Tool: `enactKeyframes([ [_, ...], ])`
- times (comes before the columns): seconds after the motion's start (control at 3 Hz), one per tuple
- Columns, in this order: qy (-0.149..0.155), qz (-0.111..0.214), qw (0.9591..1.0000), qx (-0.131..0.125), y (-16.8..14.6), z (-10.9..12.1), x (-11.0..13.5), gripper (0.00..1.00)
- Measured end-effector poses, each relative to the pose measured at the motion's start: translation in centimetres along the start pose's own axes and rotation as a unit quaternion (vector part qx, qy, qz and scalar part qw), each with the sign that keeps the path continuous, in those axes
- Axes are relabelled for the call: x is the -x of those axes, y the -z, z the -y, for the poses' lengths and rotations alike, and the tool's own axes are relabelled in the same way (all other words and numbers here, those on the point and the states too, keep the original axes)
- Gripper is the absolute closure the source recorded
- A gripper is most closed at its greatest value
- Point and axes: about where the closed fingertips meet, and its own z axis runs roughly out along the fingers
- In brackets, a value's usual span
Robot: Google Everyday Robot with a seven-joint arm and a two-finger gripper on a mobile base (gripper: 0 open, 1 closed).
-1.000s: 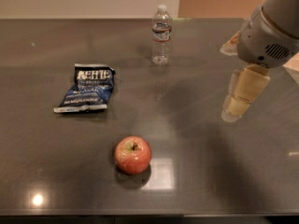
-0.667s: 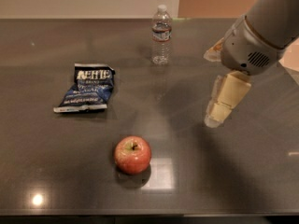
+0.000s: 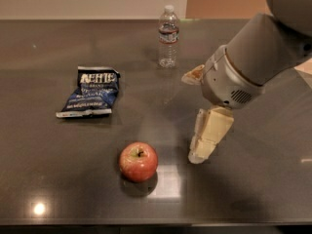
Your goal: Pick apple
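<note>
Logging apple [image 3: 139, 161] on dark table [image 3: 253, 194]: red, yellow-green about the short dark stem, stem pointing up. Placing it toward the front edge, a little left of centre, standing free and touching nothing but the table. Noting its faint reflection in the glossy top just beneath it.

Marking gripper [image 3: 201, 151] to the right of the apple, near it but apart, pale cream, hanging tip-down from the grey arm [image 3: 253, 62] and slanting toward the lower left. Finding its tip low over the table top, not touching it. Finding its fingers spread. Noting arm reaching in from the upper right corner, with a vented grey housing just above the gripper.

Recording chip bag [image 3: 90, 92], dark blue with white lettering, lying flat, left of centre, behind the apple and well apart from it. Recording water bottle [image 3: 168, 37], clear, white cap, dark label band, standing upright toward the far edge, behind the gripper and well apart from the apple.
</note>
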Motion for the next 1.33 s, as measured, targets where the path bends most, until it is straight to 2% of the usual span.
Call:
enactKeyframes([
  [0.33,0.035,-0.002,0.9990,0.028,-3.2,-2.0,0.7,0.00],
  [0.67,0.054,-0.003,0.9965,0.064,-6.1,-3.7,1.6,0.00],
  [1.0,0.069,-0.003,0.9937,0.088,-8.0,-5.0,2.8,0.00],
  [1.33,0.075,-0.007,0.9919,0.102,-9.3,-5.8,3.9,0.00],
])
